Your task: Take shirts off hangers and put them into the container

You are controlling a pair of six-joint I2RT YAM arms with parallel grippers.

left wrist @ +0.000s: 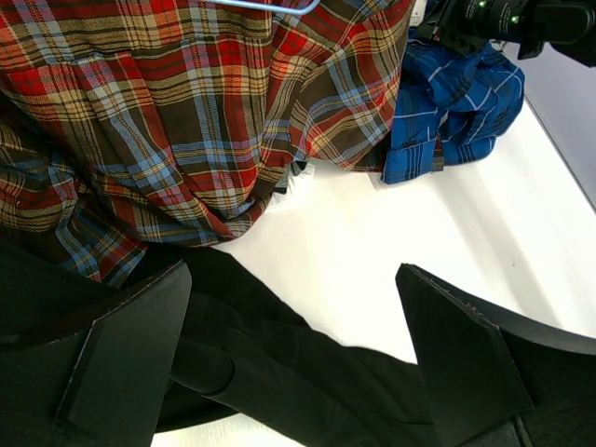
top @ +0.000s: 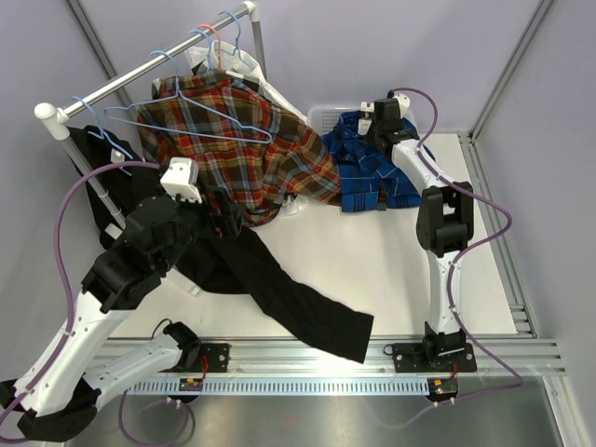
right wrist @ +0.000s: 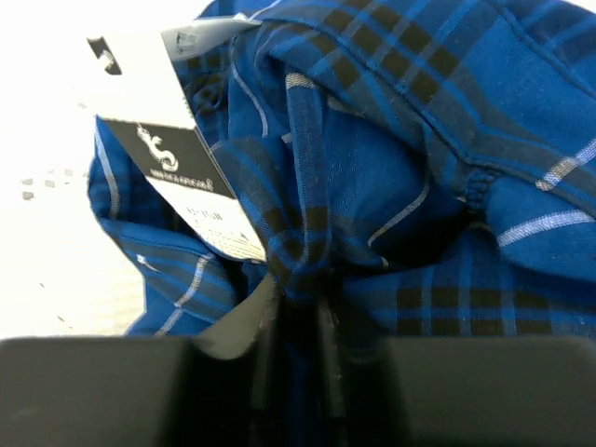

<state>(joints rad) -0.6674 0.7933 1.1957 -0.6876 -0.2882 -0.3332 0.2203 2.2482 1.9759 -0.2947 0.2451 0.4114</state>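
- Pinching a fold of the blue shirt (right wrist: 391, 186), the right claw (right wrist: 298, 312) has its fingers nearly together with cloth bunched between them. It hangs right over the basket (top: 321, 116), probably so the shirt can drop in.
- Most of the blue shirt lies heaped against the near side of the basket and spills onto the surface (top: 410, 279), so I judge it not yet fully inside. A paper tag (right wrist: 177, 158) dangles from it.
- The left claw (left wrist: 293, 289) is spread wide and holds nothing. It hovers well to the left of the basket above the black shirt (top: 279, 289), seemingly ready for the next grab.
- The red plaid shirt (top: 233, 154) hangs on a blue wire hanger (top: 191, 132) from the rail (top: 140, 67), just left of the basket, its hem slumped low.
- The black shirt sprawls across the surface, well apart from the basket.
- The surface is plain white and brightly lit, and grey wall panels (top: 559, 84) close in behind the basket.
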